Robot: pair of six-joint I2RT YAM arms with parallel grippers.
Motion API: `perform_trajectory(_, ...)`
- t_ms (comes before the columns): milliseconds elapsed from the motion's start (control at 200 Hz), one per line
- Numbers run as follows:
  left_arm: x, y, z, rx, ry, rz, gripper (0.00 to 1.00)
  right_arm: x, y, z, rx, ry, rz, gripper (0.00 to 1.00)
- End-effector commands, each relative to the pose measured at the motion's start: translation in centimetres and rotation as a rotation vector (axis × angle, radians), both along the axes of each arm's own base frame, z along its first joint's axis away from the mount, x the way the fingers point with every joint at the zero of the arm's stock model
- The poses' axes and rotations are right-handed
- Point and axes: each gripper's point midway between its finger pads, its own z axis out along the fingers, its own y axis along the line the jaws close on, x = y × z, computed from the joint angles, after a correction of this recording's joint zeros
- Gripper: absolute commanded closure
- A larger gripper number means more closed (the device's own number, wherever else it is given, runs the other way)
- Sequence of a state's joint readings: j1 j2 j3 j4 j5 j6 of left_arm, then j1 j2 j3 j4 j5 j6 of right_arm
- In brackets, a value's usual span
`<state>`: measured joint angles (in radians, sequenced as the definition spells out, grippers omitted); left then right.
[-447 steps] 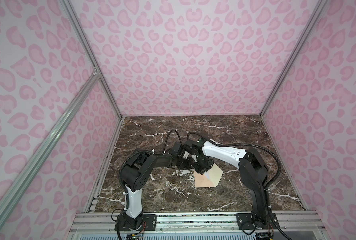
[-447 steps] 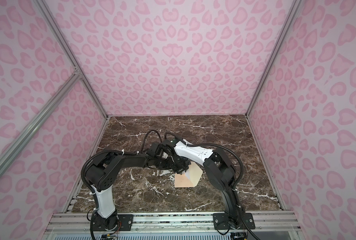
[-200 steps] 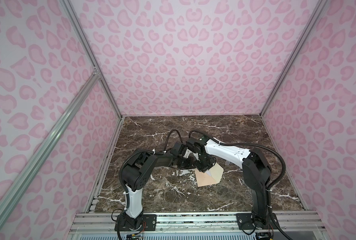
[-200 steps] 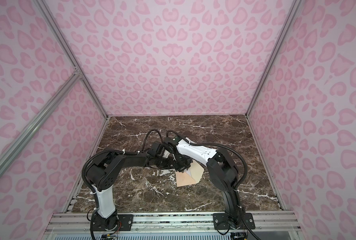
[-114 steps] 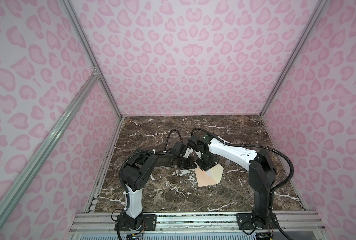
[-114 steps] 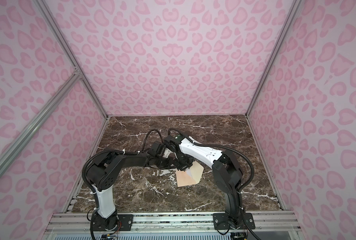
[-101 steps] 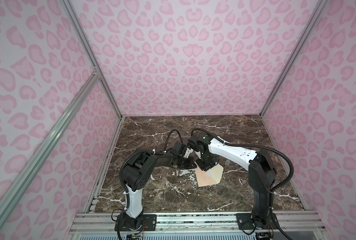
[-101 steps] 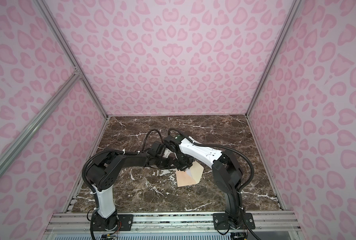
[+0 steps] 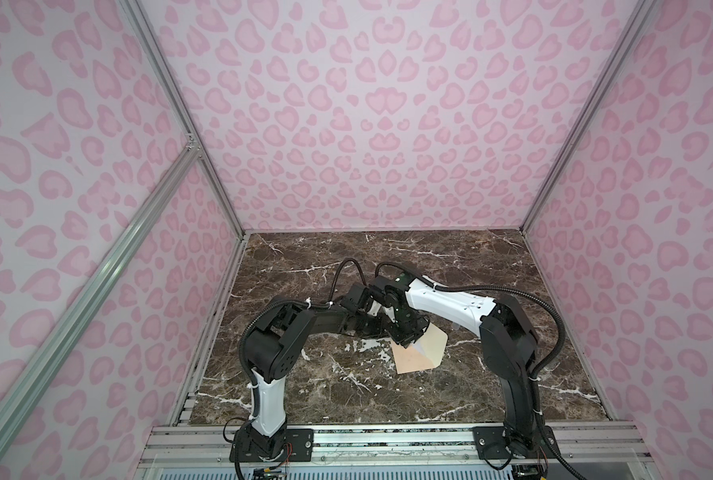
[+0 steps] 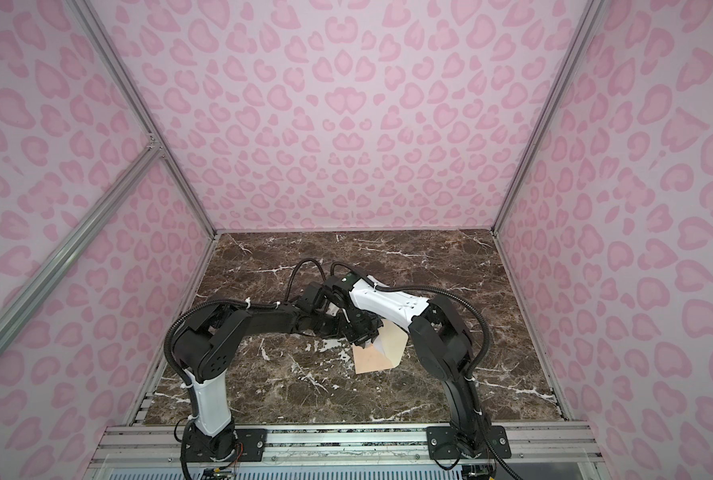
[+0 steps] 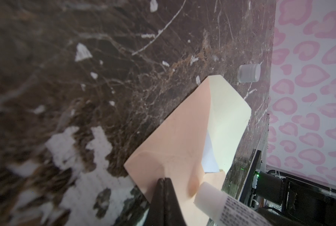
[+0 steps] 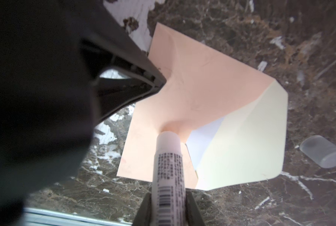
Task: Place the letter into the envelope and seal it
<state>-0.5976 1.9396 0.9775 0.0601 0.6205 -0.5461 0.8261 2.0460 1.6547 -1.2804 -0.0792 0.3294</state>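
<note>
- Work surface: marble table (image 9: 346,399); pink patterned walls (image 9: 367,124) close the left, far and right sides; a metal rail (image 9: 388,440) runs along the near edge; bare marble lies open on every side of the envelope, most of it toward the far side and the near left.
- The envelope (image 9: 411,359): lies near the table centre, slightly right, well apart from all four edges, in both top views; its flap (image 12: 247,137) is open, flat on the marble and points right, paler inner side showing.
- The letter (image 12: 204,137): inside the envelope; only a white sliver shows in the mouth under the flap.
- Count: one envelope; one letter; one glue stick; one cap; two arms.
- Right gripper (image 12: 169,205): clamped on the glue stick (image 12: 168,166); the stick's tip presses the peach face just beside the mouth and dents the paper.
- Left gripper (image 11: 164,184): jaws fully together; tips against the peach face at the envelope's left side, where creases radiate; whether paper is caught between them cannot be told.
- Cap (image 12: 323,154): translucent; lies on its side on the marble beyond the flap, apart from it.
- Obstructions: both wrists meet over the envelope's far left part in both top views and hide it; the flap lies flat between the glue stick and the cap.
</note>
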Motion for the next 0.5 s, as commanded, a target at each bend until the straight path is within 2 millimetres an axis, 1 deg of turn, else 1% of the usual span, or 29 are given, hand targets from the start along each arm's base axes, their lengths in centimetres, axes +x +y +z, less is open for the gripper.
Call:
perform_trajectory(0, -0.1, 2.3, -2.5, 0.152, 0.012, 0.049, 0.96, -0.3, -0.2, -0.7, -0.008, 0.031, 0.007, 1.00)
perform_trajectory(225, -0.1, 2.3, -2.5, 0.151, 0.012, 0.048, 0.96, -0.4, -0.6, -2.1, -0.019, 0.063, 0.002, 1.00)
perform_trajectory(360, -0.2, 2.3, -2.6, 0.153, 0.016, 0.048, 0.96, -0.4, -1.7, -3.0, -0.052, 0.076, -0.006, 1.00)
perform_trajectory(495, -0.2, 2.4, -2.8, 0.160, 0.019, 0.047, 0.96, 0.0, -2.8, -3.2, -0.086, 0.066, -0.015, 1.00)
